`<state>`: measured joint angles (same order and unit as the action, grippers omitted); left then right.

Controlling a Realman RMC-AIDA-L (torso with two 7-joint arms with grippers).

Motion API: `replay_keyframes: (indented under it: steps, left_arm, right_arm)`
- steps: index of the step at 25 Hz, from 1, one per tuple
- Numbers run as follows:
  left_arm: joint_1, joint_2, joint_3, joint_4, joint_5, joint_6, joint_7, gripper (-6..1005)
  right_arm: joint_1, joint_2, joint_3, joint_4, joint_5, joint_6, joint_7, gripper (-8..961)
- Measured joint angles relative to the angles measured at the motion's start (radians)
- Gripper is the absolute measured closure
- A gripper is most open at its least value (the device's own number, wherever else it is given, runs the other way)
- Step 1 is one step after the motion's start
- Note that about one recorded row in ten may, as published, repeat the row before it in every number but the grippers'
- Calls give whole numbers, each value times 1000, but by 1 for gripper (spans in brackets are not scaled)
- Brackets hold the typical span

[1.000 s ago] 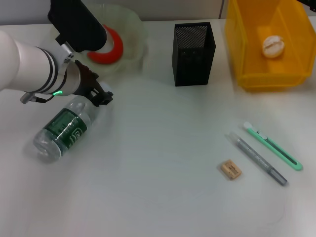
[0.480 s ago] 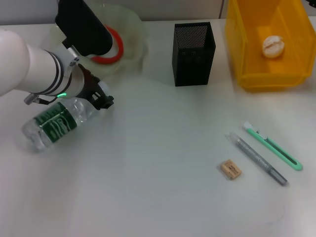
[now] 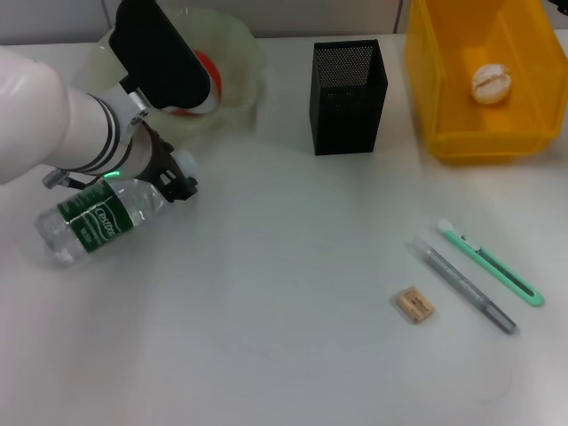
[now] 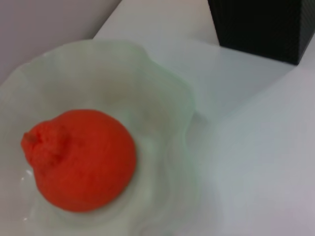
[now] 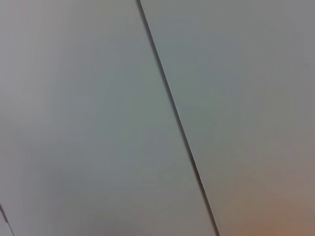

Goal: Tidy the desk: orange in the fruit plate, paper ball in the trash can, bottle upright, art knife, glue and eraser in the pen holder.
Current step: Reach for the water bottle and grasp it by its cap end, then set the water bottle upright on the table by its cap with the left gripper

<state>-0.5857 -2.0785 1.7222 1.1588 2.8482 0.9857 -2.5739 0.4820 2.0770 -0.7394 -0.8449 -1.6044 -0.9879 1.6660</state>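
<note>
**Bottle swings at neck as left arm works to stand it up**

Bottle (image 3: pixel 99 218) at the left of the table (image 3: pixel 293 293) now lies with its base swung further toward the table's left edge than a second ago, a sign the left pincer (image 3: pixel 174 181) is turning it toward upright; it is still lying down, so that step is unfinished. The left pincer appears pinched on the bottle's cap end, its fingers dark and partly hidden by the wrist. Just behind it, the orange (image 4: pixel 81 158) already sits in the pale fruit plate (image 4: pixel 162 98). Centre, the black mesh pen holder (image 3: pixel 349 96) stands with no tools seen in it. Right, the paper ball (image 3: pixel 491 82) rests in the yellow trash can (image 3: pixel 426 80); eraser (image 3: pixel 414 304), glue (image 3: pixel 462 286) and green art knife (image 3: pixel 489 262) lie near the table's front right. Right pincer is out of view
</note>
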Motion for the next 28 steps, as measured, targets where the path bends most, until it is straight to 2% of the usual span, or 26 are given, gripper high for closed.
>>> replay_keyframes:
  steps: [13,18,22,28]
  left_arm:
    - [-2,0,27,-7,31,0,-8,486]
    - [-2,0,65,-7,33,-9,-9,505]
    - [-2,0,71,-6,31,-15,-9,555]
    - [4,0,70,20,29,-12,-9,555]
  right_arm:
    - [-3,0,0,3,14,-3,-5,255]
    - [-6,0,0,4,23,-6,-5,256]
    - [-13,0,0,6,30,-11,-5,256]
    - [-25,0,-1,7,71,-15,-31,256]
